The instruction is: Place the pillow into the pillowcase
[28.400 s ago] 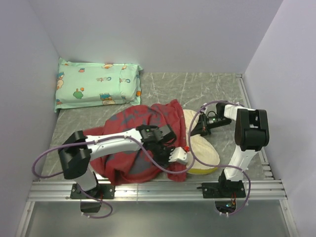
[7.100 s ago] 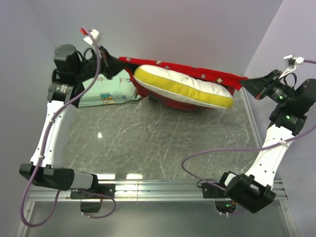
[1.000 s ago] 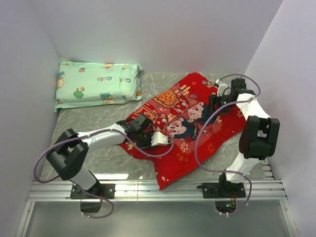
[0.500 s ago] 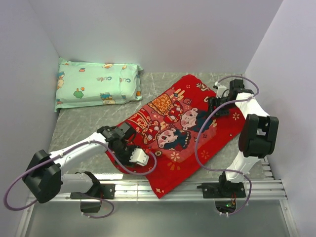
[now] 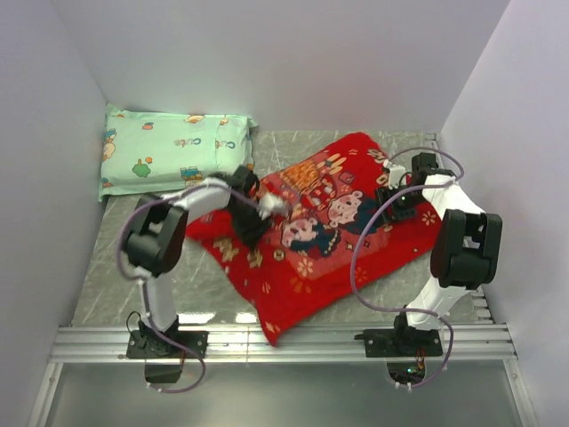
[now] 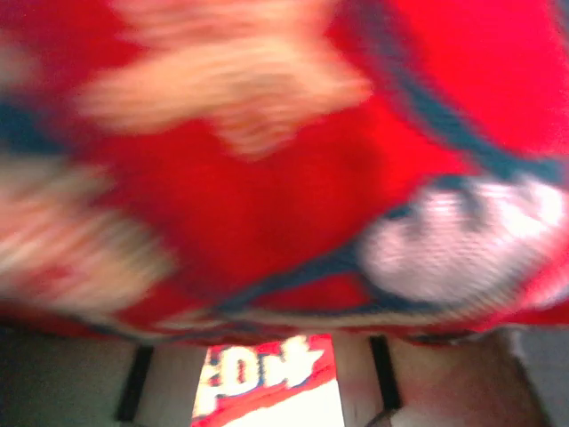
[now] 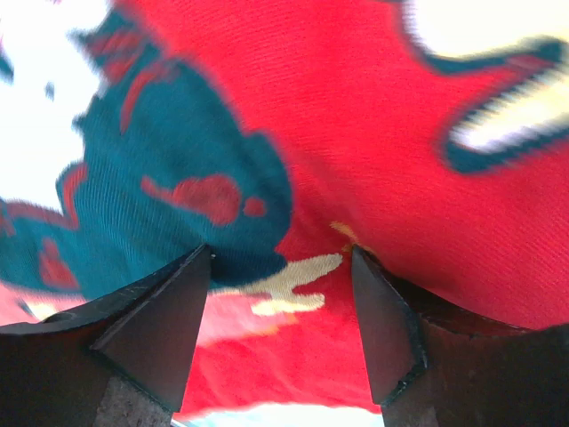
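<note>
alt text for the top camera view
A red pillowcase printed with cartoon children lies on a grey table, the left gripper over its left part, the right gripper over its right. A mint-green pillow sits back left.

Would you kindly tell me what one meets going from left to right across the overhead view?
Green pillow → left fingers → right fingers. The pillowcase spreads beneath both sets of fingers, so it has no single place in the order.
</note>
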